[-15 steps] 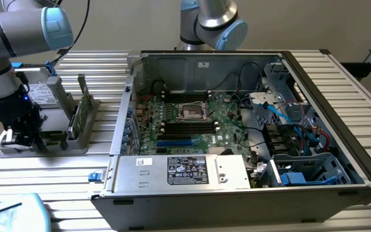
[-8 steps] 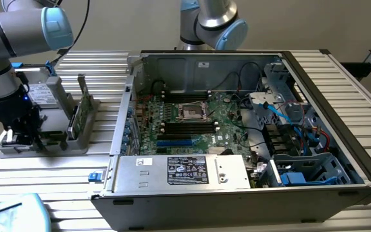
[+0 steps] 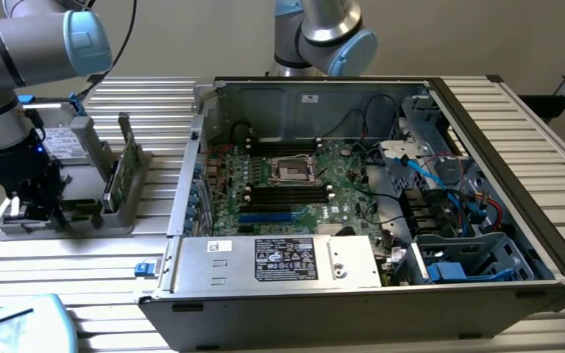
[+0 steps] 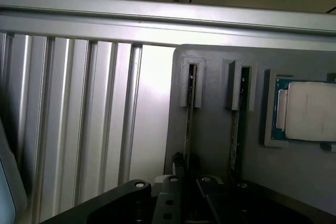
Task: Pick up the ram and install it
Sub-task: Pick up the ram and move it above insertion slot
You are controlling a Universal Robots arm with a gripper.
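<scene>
In the wrist view the ram [image 4: 189, 124] is a thin green stick seen edge-on, standing in the left slot of a grey holder [image 4: 210, 129]. My gripper [image 4: 188, 174] sits over its near end, and the fingers look closed against both sides of the stick. A second stick [image 4: 237, 129] stands in the neighbouring slot. In the exterior view my gripper [image 3: 35, 209] is low over the holder [image 3: 115, 213] at the exterior view's left, beside an upright green stick [image 3: 123, 158]. The gripped ram is hidden there behind the fingers.
An open computer case [image 3: 518, 243] lies to the exterior view's right, with its motherboard's black sockets [image 3: 282, 193] and a power supply [image 3: 282, 259] in front. A silver processor [image 4: 310, 111] lies in the holder's tray. A second arm [image 3: 327, 33] stands behind the case.
</scene>
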